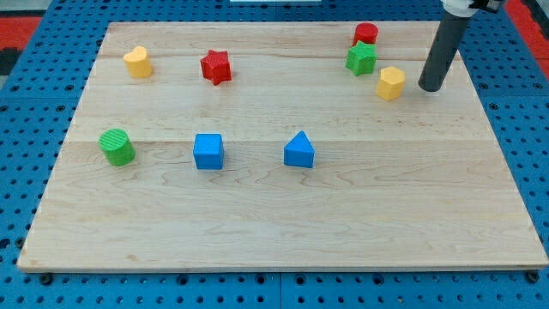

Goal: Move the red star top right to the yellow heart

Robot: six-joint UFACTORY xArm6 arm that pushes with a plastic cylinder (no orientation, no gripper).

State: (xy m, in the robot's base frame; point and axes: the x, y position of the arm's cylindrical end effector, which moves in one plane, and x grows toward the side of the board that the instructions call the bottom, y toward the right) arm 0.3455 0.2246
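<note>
One red star [216,66] sits at about 3 o'clock from the yellow heart [137,62], near it. My tip [431,87] is bare, gripping nothing, just 3 o'clock of a yellow block [390,82], maybe hexagonal.

A pale wooden board [283,219] with visible grain lies flat on a blue perforated table surface [26,154], which frames it left, right and near. Red perforated panels [34,21] show at the far corners under even, bright lighting.
</note>
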